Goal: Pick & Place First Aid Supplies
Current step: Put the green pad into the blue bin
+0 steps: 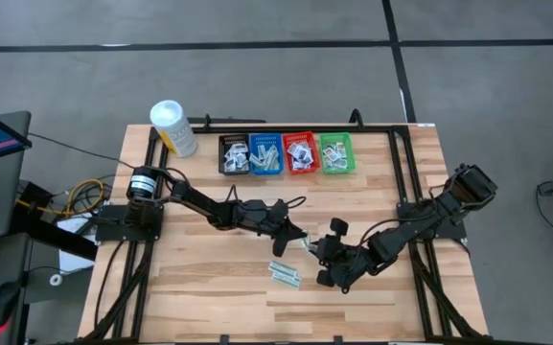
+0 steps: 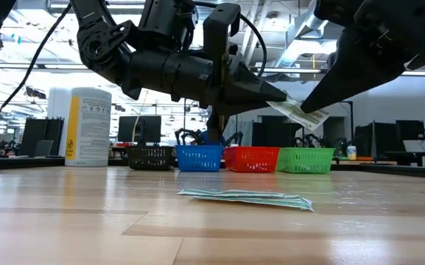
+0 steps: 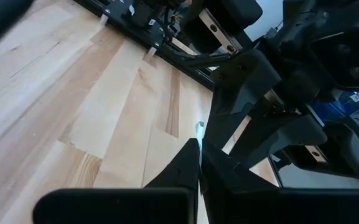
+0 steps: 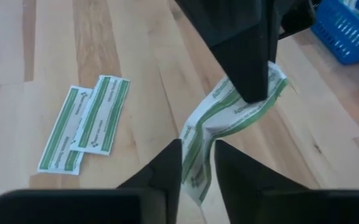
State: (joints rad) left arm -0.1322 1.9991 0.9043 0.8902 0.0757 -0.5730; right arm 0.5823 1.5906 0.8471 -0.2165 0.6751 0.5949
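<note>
A pale-green strip [image 4: 219, 121], one of the first aid supplies, hangs in the air above the table's middle [image 1: 308, 244]. My left gripper [image 2: 282, 98] reaches in from the left and is shut on one end of it. My right gripper [image 4: 198, 168] comes from the right; its fingers stand slightly apart on either side of the strip's other end. Two more green strips [image 4: 86, 127] lie flat on the wood just nearer the front edge [image 1: 284, 273]. Small white packets fill the baskets at the back. My left gripper pinches the strip's end [image 4: 263, 102] between its two shut fingers [image 4: 247, 74], coming almost level from the table's left. The strip is lifted clear of the table and bows in a curve toward my right gripper. Whether my right gripper's fingers touch the strip's other end [image 4: 195, 177], I cannot tell.
Black [image 1: 235, 153], blue [image 1: 265, 153], red [image 1: 300, 153] and green [image 1: 336, 153] baskets stand in a row at the far edge. A tall white tub [image 1: 172, 127] with a yellow label stands at the far left. Bare wood lies along the near edge.
</note>
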